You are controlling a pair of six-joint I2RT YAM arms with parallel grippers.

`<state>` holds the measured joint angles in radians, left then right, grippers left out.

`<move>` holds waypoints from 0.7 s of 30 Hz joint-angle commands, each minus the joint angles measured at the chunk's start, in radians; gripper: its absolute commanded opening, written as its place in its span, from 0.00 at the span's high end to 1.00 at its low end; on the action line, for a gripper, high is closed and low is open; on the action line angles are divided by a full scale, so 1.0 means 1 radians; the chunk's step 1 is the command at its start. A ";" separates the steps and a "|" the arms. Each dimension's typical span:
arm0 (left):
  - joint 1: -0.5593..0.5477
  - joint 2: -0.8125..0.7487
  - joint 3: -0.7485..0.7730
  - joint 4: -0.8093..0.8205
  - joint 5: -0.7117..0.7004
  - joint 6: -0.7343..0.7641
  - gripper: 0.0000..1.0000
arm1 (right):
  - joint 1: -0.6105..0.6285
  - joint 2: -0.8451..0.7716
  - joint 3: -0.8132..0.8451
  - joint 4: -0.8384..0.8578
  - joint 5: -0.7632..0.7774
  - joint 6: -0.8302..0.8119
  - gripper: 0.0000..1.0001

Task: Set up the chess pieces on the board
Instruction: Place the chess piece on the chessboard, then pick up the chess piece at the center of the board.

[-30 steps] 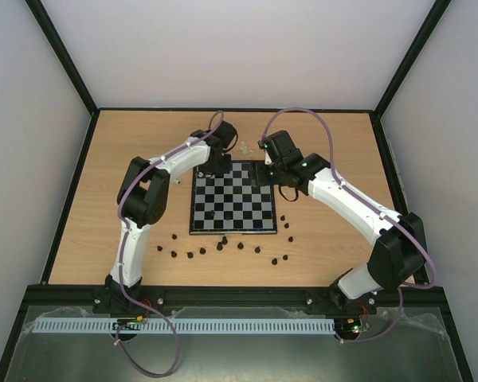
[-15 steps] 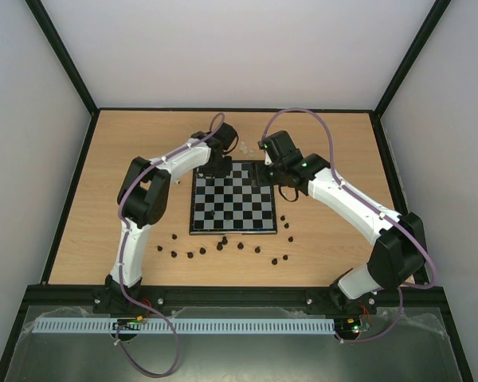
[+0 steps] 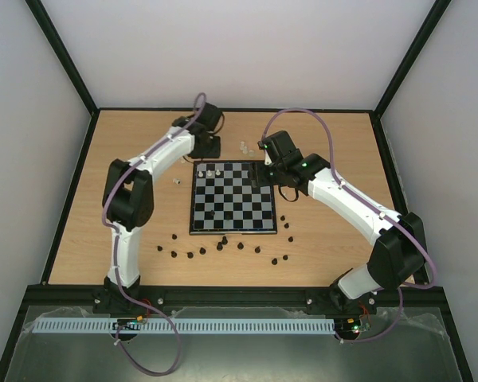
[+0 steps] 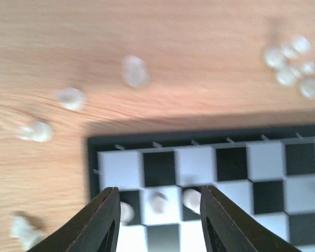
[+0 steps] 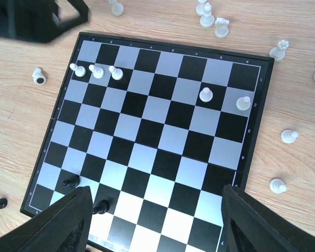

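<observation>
The board lies in the middle of the table. Three white pawns stand side by side on its far-left squares, and two more white pawns stand near the far right. Two black pieces stand on the near-left squares. My left gripper is open and empty, hovering above those three pawns near the board's far-left corner. My right gripper is open and empty, high over the board's far-right part.
Loose white pieces lie beyond the board's far edge, one white piece sits to its left, and others lie off its right side. Several black pieces are scattered on the wood in front of the board.
My left gripper has opened and drawn back from the far-left squares toward the table's far side, leaving a white pawn standing there. The right arm has not moved.
</observation>
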<state>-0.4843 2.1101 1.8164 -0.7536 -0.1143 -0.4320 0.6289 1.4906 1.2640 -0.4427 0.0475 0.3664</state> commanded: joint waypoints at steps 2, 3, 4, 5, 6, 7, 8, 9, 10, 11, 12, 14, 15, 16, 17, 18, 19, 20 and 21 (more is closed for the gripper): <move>0.140 -0.028 0.022 -0.023 -0.054 0.000 0.53 | 0.000 0.004 -0.012 -0.002 -0.018 0.000 0.32; 0.158 -0.027 0.021 -0.016 -0.054 -0.003 0.51 | 0.001 0.007 -0.012 0.000 -0.023 0.000 0.32; 0.173 -0.024 0.022 -0.012 -0.047 -0.005 0.49 | -0.001 0.010 -0.011 0.002 -0.027 0.000 0.32; 0.188 -0.023 0.022 -0.009 -0.038 -0.007 0.49 | 0.000 0.014 -0.011 0.000 -0.028 0.000 0.32; 0.199 -0.024 0.018 -0.008 -0.036 -0.009 0.49 | 0.000 0.014 -0.012 0.000 -0.030 0.001 0.32; 0.208 -0.026 0.012 -0.004 -0.041 -0.012 0.48 | 0.000 0.014 -0.013 0.003 -0.030 0.000 0.32; 0.215 -0.032 0.002 0.003 -0.044 -0.014 0.48 | 0.000 0.015 -0.012 0.002 -0.034 0.001 0.32; 0.222 -0.033 -0.005 0.010 -0.047 -0.016 0.47 | -0.001 0.017 -0.012 0.005 -0.039 0.000 0.32; 0.228 -0.032 -0.007 0.012 -0.047 -0.018 0.47 | 0.000 0.018 -0.012 0.006 -0.044 0.002 0.32; 0.231 -0.028 -0.005 0.015 -0.047 -0.017 0.47 | 0.001 0.021 -0.011 0.006 -0.047 0.002 0.32; 0.233 -0.023 0.000 0.014 -0.046 -0.019 0.47 | 0.001 0.023 -0.011 0.006 -0.047 0.002 0.32; 0.231 -0.009 0.012 0.019 -0.029 -0.020 0.47 | 0.002 0.025 -0.011 0.006 -0.050 0.002 0.32; 0.227 -0.001 0.022 0.022 -0.021 -0.019 0.47 | 0.002 0.024 -0.011 0.005 -0.048 0.002 0.32; 0.224 0.008 0.033 0.021 -0.021 -0.016 0.47 | 0.001 0.022 -0.011 0.004 -0.048 0.001 0.32; 0.222 0.016 0.045 0.017 -0.024 -0.015 0.47 | 0.002 0.021 -0.012 0.004 -0.048 0.000 0.32; 0.220 0.026 0.057 0.013 -0.028 -0.013 0.47 | 0.002 0.019 -0.012 0.004 -0.046 0.000 0.32; 0.220 0.036 0.066 0.011 -0.027 -0.010 0.47 | 0.001 0.020 -0.012 0.005 -0.047 0.001 0.32; 0.220 0.047 0.077 0.006 -0.027 -0.008 0.47 | 0.002 0.020 -0.013 0.005 -0.047 0.000 0.32; 0.218 0.058 0.087 0.003 -0.026 -0.008 0.47 | 0.002 0.020 -0.012 0.006 -0.048 0.001 0.32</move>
<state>-0.2588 2.1231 1.8492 -0.7425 -0.1463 -0.4450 0.6289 1.5063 1.2625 -0.4377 0.0074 0.3664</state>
